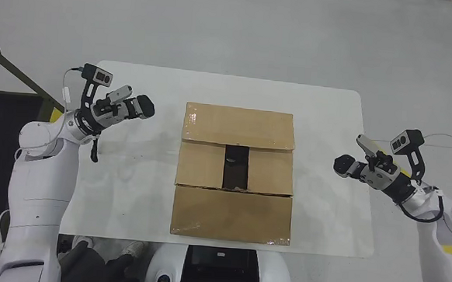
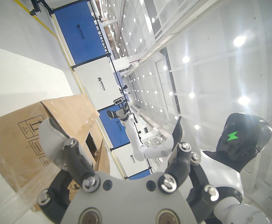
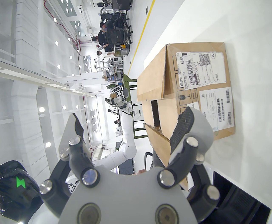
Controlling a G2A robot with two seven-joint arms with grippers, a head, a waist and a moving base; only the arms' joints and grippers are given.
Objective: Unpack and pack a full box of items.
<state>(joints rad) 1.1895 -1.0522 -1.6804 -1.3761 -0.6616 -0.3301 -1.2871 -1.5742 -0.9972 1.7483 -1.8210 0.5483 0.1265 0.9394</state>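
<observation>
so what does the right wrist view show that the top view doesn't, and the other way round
The right wrist view adds the printed shipping labels on the side wall of the cardboard box, and the right gripper up close with its fingers spread open. The top view adds the full outline of the white table, with the box at its middle and the left gripper and right gripper off opposite sides, apart from it. Shared: the box's top flaps folded in, with a dark gap between them.

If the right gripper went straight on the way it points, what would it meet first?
Probably the cardboard box: the right gripper points toward its near side, though height is hard to judge.
</observation>
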